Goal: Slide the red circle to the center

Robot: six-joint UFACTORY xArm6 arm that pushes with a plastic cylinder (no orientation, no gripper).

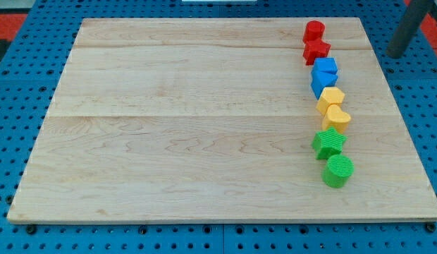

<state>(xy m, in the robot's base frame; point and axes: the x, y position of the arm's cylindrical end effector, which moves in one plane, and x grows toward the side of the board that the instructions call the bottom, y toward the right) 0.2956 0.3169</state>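
Observation:
The red circle [314,30] stands near the top right corner of the wooden board [190,120], at the top of a column of blocks. A red star [316,50] touches it just below. My tip [395,55] is at the view's right of both red blocks, beyond the board's right edge, about a hundred pixels from the red circle and touching no block. The dark rod slants up to the view's top right corner.
Below the red star the column continues down the board's right side: a blue cube [325,68], a second blue block [321,85], a yellow hexagon [331,97], a yellow heart [336,117], a green star [329,142] and a green circle [337,171]. A blue perforated table [14,85] surrounds the board.

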